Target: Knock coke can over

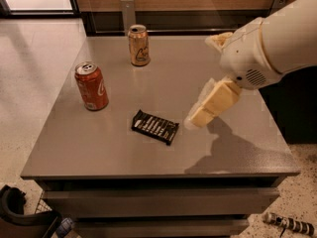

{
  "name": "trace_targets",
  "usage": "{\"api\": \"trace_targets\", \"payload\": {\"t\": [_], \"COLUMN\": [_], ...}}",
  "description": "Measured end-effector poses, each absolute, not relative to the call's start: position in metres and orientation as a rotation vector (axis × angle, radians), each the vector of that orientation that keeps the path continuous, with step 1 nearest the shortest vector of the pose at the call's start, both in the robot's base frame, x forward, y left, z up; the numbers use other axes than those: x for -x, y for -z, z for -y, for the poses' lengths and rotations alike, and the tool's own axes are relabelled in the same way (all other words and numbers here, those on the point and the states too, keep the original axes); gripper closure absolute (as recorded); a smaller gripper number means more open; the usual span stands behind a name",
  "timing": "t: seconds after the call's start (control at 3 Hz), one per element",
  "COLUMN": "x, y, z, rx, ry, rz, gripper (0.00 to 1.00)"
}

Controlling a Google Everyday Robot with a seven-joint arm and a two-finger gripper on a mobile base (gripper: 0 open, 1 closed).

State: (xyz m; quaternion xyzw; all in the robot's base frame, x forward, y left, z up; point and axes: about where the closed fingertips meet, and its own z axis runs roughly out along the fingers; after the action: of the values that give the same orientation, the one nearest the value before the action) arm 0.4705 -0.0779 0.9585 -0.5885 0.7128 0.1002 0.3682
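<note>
The red coke can (91, 86) with white script and a silver top stands upright on the left part of the grey table (119, 148). My gripper (194, 121) hangs over the middle-right of the table on the white arm (270, 38), its cream fingers pointing down and left. It is well to the right of the coke can, just right of a black snack packet (154, 127).
A gold/tan can (138, 45) stands upright at the table's back, left of centre. The black snack packet lies flat near the table's middle. A dark counter runs behind the table. Dark objects sit on the floor at the lower left (20, 217) and lower right (290, 224).
</note>
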Motion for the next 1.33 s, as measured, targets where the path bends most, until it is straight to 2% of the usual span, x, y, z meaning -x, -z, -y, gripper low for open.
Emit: {"api": "trace_targets", "payload": {"t": [0.67, 1.33], "x": [-0.482, -0.482], "y": [-0.95, -0.955], "z": [-0.021, -0.044], "rx": [1.285, 1.224], "ry": [-0.557, -0.558], "rz": [-1.642, -1.631], "gripper": [0.0, 0.0]}}
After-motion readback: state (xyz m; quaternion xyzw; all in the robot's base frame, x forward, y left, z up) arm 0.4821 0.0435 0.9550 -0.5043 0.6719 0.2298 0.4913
